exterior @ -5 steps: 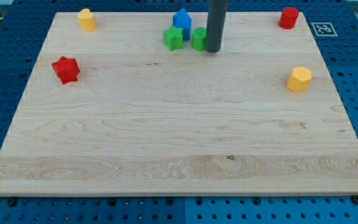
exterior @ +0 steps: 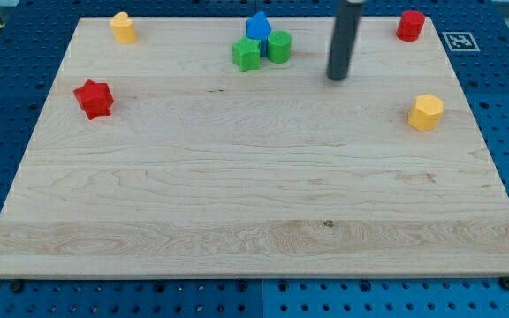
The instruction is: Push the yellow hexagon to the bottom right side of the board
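Observation:
The yellow hexagon [exterior: 426, 112] sits near the board's right edge, a little above the middle height. My tip [exterior: 338, 77] is the end of a dark rod coming down from the view's top. It rests on the board to the left of and slightly above the yellow hexagon, well apart from it. It is to the right of the green cylinder [exterior: 279, 46] and not touching any block.
A blue block [exterior: 257, 26], a green star-like block [exterior: 246, 54] and the green cylinder cluster at top centre. A red cylinder [exterior: 410, 25] is at top right, a yellow block [exterior: 124, 27] at top left, a red star [exterior: 94, 98] at left. The wooden board [exterior: 254, 221] lies on a blue pegboard.
My tip has moved right and slightly down, away from the green cylinder toward the yellow hexagon. The green cylinder looks shifted slightly up-left. The other blocks are unchanged.

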